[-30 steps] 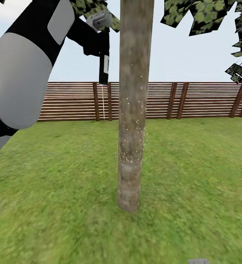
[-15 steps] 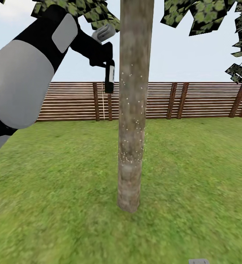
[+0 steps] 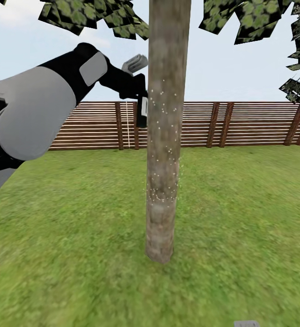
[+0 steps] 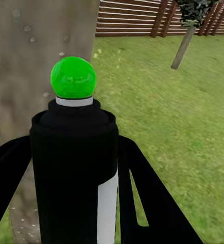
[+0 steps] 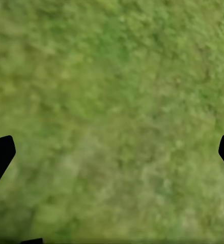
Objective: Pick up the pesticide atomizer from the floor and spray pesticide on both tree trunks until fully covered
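Underfoot, lawn [image 3: 77,254] (slatted fence [image 3: 241,125] behind)

Tree trunk [image 3: 164,136] rough mottled bark; atomizer [image 4: 76,168] glossy, probably plastic; fence [image 3: 241,123] slatted wood.

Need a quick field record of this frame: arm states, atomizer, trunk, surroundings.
left gripper: shut on the pesticide atomizer, raised beside the trunk
atomizer nozzle: green spot faces the tree trunk
trunk state: pale speckles over the middle and upper visible part; base near the grass looks bare
right gripper: open, holds nothing, fingertips at the picture's edges, lawn beyond
surroundings: wooden fence behind the tree, leaves overhead
second tree: thin leaning trunk far off on the grass; kind unclear
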